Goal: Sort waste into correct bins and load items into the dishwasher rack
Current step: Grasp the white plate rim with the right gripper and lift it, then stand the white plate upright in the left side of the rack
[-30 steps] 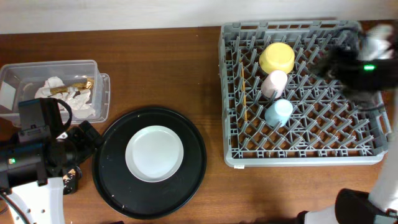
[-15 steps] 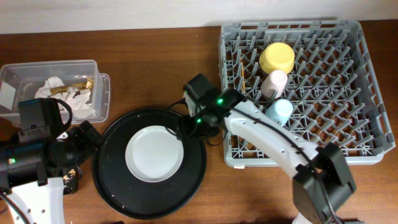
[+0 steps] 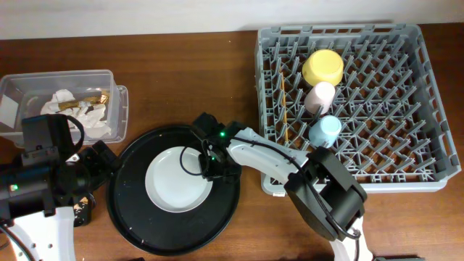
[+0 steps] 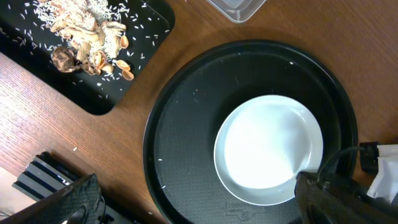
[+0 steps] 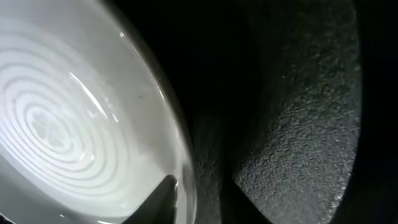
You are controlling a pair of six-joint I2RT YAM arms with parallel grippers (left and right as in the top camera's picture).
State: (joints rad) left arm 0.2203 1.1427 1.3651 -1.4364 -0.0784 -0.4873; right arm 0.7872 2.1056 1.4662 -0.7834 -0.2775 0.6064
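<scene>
Now the right gripper is down at the right-hand rim of the white plate. In the right wrist view the pale rim curves between dark shapes, very close. Whether the jaws have clamped on it, I cannot tell.

The plate lies flat on the round black serving tray, a little behind centre, so a broad dark band of tray shows on its left side and front. The right arm stretches across the tray's right side from the lower right, passing over the narrow strip of wood between the tray's edge and the front-left corner of the dishwasher rack.

In the rack's left half, the yellow bowl, the pink cup and the blue cup stand in a line from back to front. The chopsticks are slotted just to their left, near the rack's left wall. Rows of bare pegs fill the right half.

The left gripper hovers beside the tray's left edge, jaws spread, with one finger out at the corner of its own view, holding nothing. Just beside it sits the small black tray, carrying food scraps and scattered grains. Behind it, the clear tub holds the napkins and the gold wrapper. A wide stretch of bare wood runs between the tub and the rack.
</scene>
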